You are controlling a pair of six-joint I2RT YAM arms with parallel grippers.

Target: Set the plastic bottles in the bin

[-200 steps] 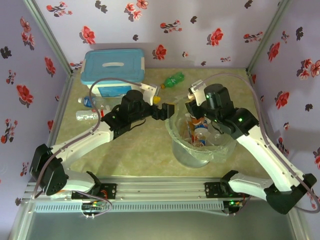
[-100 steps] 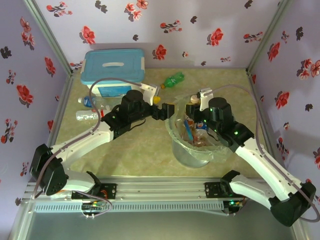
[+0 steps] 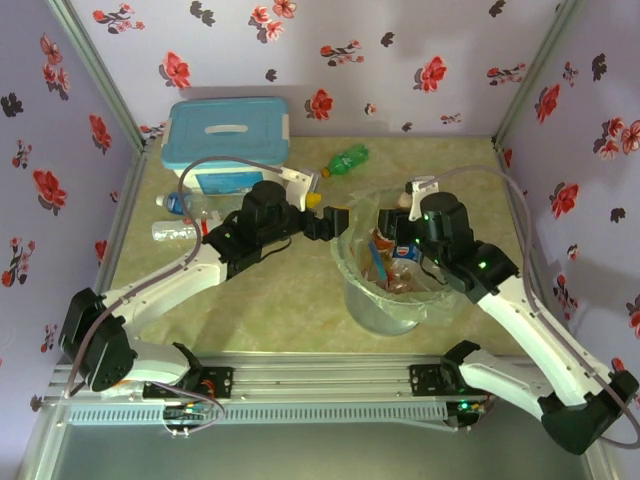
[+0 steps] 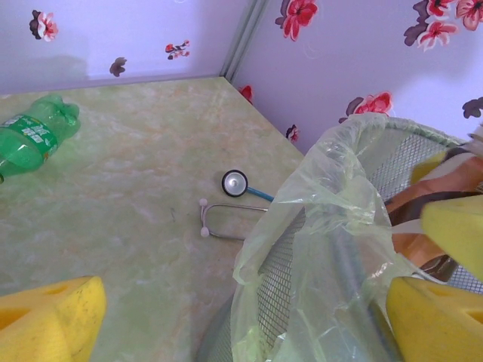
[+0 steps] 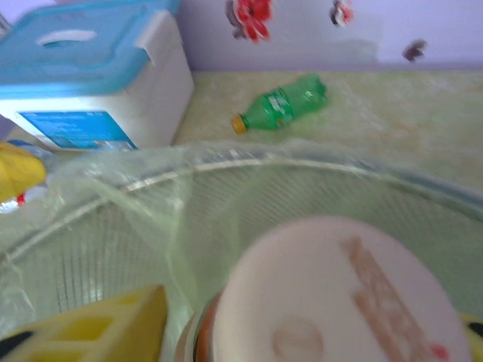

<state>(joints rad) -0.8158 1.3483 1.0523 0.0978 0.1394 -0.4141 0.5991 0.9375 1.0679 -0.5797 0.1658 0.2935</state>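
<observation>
The left gripper hovered just beside the bin, its fingers spread wide and empty. The right gripper reached over the bin with a bottle between its fingers (too blurred to tell whether it was clamped or let go). A green bottle lay near the table's far edge, and two clear bottles lay by its left edge.

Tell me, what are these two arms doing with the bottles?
They are filling the bag-lined bin with plastic bottles. The right gripper hangs over the bin with a bottle between its fingers, apparently about to drop it onto those inside. The left gripper hovers open and empty beside the rim. A green bottle and two clear bottles lie on the table.
</observation>
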